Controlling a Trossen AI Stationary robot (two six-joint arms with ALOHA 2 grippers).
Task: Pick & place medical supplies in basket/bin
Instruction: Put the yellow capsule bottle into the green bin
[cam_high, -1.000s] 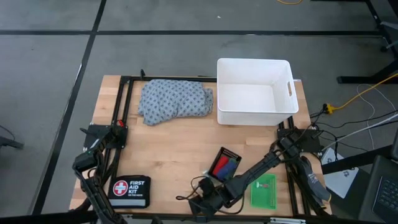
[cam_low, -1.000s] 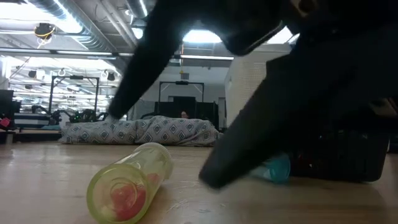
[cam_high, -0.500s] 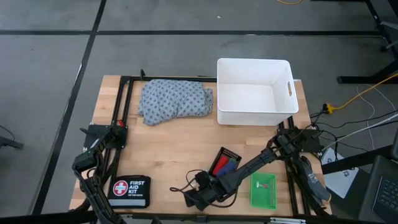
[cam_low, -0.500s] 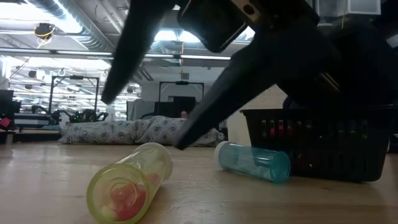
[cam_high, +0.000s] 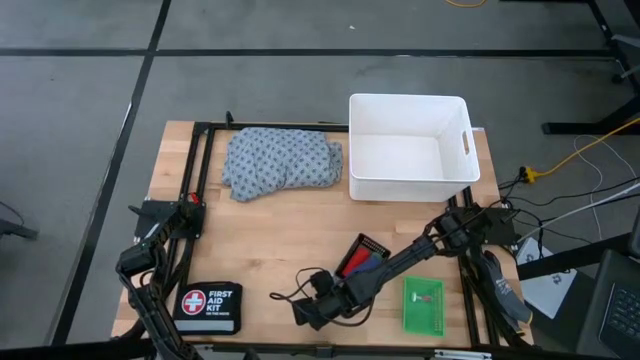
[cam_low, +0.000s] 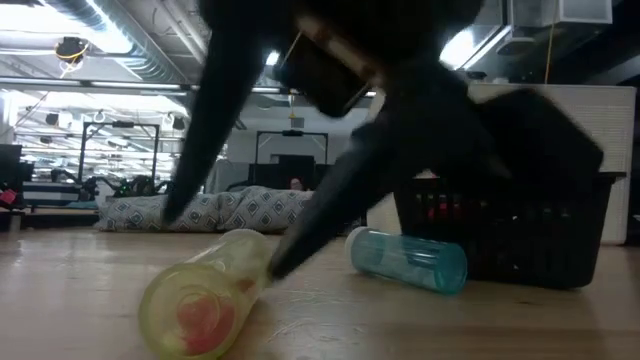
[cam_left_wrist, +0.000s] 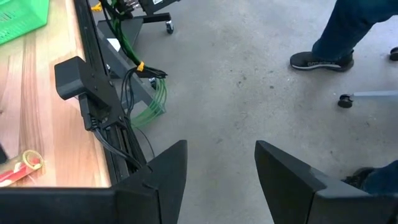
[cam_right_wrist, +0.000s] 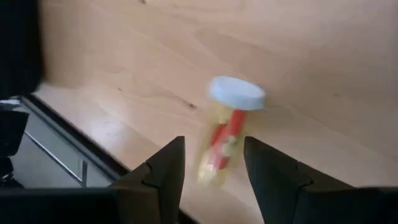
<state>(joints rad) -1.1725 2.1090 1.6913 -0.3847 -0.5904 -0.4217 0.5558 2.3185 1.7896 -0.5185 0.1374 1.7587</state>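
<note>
Wooden bench (cam_high: 270, 230) fills the middle of the high view, set on a grey floor with dark lines. At its upper right stands the white tub (cam_high: 410, 147), apparently empty, and just left of it lies the dotted cloth (cam_high: 280, 162), bunched in a heap. At the lower left sits the black first aid pouch (cam_high: 208, 308).

Lower centre-right, the black mesh tray (cam_high: 360, 264) holds red and blue rolls, and the green tray (cam_high: 422, 305) lies flat just to its right, with a small pale thing in it. In the low view two clear tubes lie on their sides in front of the mesh tray: a yellow tube (cam_low: 208, 295) with something red inside, nearest the camera, and a blue tube (cam_low: 408, 260) near the tray.

The right claw (cam_right_wrist: 208, 171) reaches low along the bench's lower edge, fingers apart and astride the yellow tube, whose pale cap (cam_right_wrist: 237, 93) points away from the wrist. That spread suggests it is lined up to close on the tube's body, which lies along the fingers' line; a tube on its side may roll, so a centred grip matters. No grip is made yet.

The left claw (cam_left_wrist: 221, 171) waits at the bench's lower left, fingers apart, pointing off the bench at the floor, where a person's shoe (cam_left_wrist: 320, 59) shows.
</note>
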